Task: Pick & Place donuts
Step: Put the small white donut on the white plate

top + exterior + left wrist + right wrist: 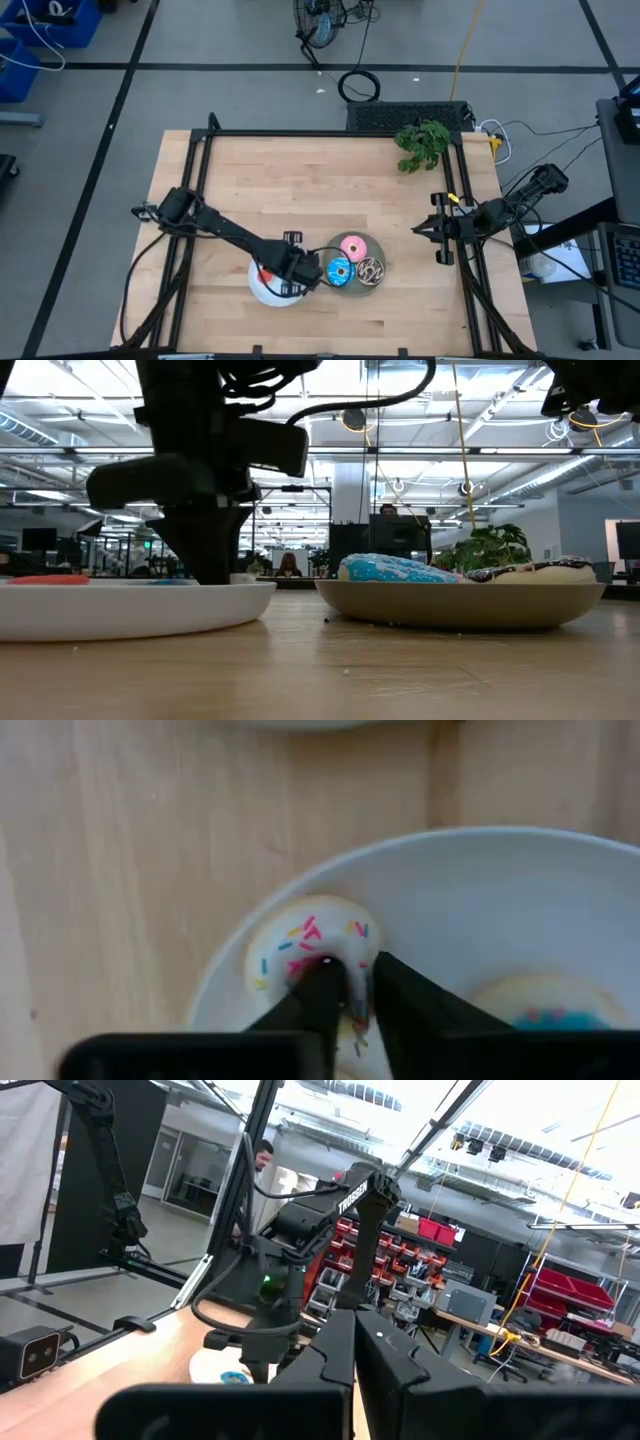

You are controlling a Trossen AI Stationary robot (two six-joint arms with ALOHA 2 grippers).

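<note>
Pale grained wood table [300, 190], glossy white plate [520, 910], matt black fingers [320, 1005].

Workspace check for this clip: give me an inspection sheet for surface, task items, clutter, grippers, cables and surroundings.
Surface: wooden table, framed by black rails.
Task items: pink donut, blue sprinkled donut and dark drizzled donut on the grey plate; tiny white donut and red donut on the white plate.
Clutter: green plant sprig at the far edge.
Grippers: left gripper nearly closed on the white donut's rim; right gripper waits shut at the right edge.
Cables: coiled black cable on the floor.
Surroundings: open lab, person beyond the table.
</note>
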